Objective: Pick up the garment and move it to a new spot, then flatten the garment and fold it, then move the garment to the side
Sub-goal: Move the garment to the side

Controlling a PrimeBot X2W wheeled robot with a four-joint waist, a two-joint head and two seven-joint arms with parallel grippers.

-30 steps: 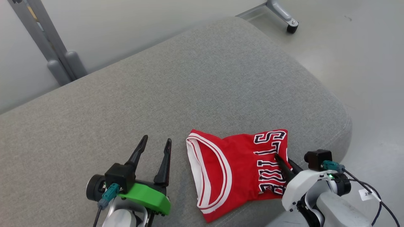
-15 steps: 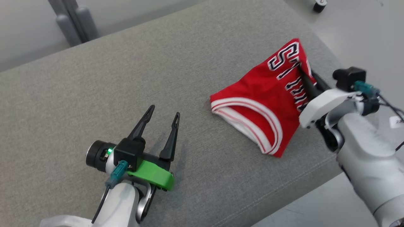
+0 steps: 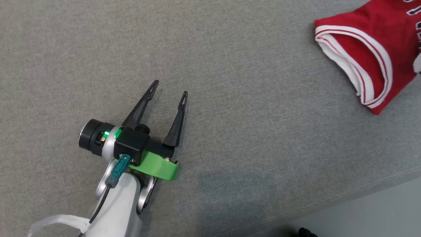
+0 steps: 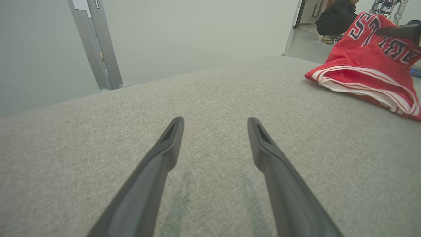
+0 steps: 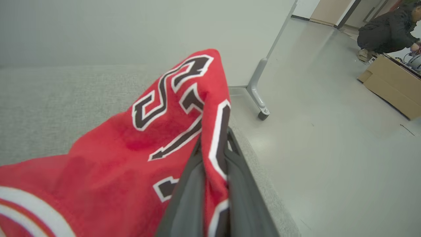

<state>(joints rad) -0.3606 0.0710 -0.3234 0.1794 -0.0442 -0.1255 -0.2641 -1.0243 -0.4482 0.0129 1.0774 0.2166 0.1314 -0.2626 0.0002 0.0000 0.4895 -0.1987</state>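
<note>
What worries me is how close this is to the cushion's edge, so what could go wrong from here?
The right gripper pinches only a thin fold of the garment at its lettered edge; the cloth could slip out when carried.
That grip is near the edge of the cushion, with floor beyond; released there, it might slide off.
The left gripper is open over bare cushion, apart from the bunched garment; one grip alone may drag it rather than spread it.

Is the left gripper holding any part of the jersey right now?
No: the left gripper stands open over the bare grey cushion, and the red jersey lies apart from it.
</note>
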